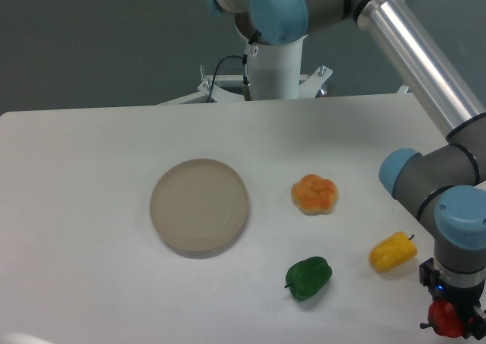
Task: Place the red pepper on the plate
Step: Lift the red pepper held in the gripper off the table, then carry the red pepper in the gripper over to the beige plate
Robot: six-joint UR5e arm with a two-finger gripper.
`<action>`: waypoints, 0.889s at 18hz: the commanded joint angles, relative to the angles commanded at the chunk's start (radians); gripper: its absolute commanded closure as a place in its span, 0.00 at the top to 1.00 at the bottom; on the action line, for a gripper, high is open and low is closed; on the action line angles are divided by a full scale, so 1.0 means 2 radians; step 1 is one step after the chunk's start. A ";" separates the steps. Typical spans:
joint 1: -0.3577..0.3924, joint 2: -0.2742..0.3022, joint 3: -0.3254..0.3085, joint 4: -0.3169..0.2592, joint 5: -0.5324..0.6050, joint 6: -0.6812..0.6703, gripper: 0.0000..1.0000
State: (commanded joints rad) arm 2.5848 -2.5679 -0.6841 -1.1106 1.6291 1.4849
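At the bottom right corner of the view, the gripper (pixel 452 319) points down at a tilt with the red pepper (pixel 446 319) between its fingers; the jaws are closed on the pepper, which shows as a glossy red body partly cut by the lower frame edge. Whether the pepper rests on the table (pixel 91 207) or hangs above it cannot be told, since that spot lies at the picture's limit.

Position of the plate (pixel 200 206): left of centre on the white table, flat, nothing on it. It lies well apart from the gripper, across most of the table's width.

Objects between the two: an orange lobed pepper (pixel 314 194) sits to the right of the plate, apart from its rim. A green pepper (pixel 308 277) lies below and slightly left of the orange one, nearer the front edge. A yellow pepper (pixel 392 252) lies just up and left of the gripper, close to the wrist but not touching it. None of these three touch each other.

Open room: a bare strip of table runs along the front, below the green pepper, and a wider bare area lies behind the orange pepper towards the arm's base (pixel 273 71). The left part of the table beyond the plate is bare. The arm's forearm crosses the upper right corner
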 joint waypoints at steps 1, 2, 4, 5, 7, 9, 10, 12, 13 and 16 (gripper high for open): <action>-0.002 0.001 -0.002 0.000 -0.001 0.000 0.33; -0.002 0.002 -0.003 -0.001 -0.004 0.000 0.33; -0.007 0.007 -0.008 -0.002 -0.003 -0.002 0.33; -0.011 0.012 -0.015 -0.002 -0.004 -0.003 0.33; -0.016 0.031 -0.044 -0.002 -0.008 -0.010 0.33; -0.019 0.051 -0.069 -0.005 -0.022 -0.020 0.33; -0.022 0.065 -0.083 -0.011 -0.026 -0.024 0.33; -0.028 0.108 -0.129 -0.028 -0.027 -0.034 0.33; -0.031 0.127 -0.148 -0.032 -0.027 -0.041 0.33; -0.041 0.197 -0.206 -0.069 -0.026 -0.049 0.33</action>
State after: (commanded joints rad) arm 2.5035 -2.1741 -1.0964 -1.2484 1.5769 1.3867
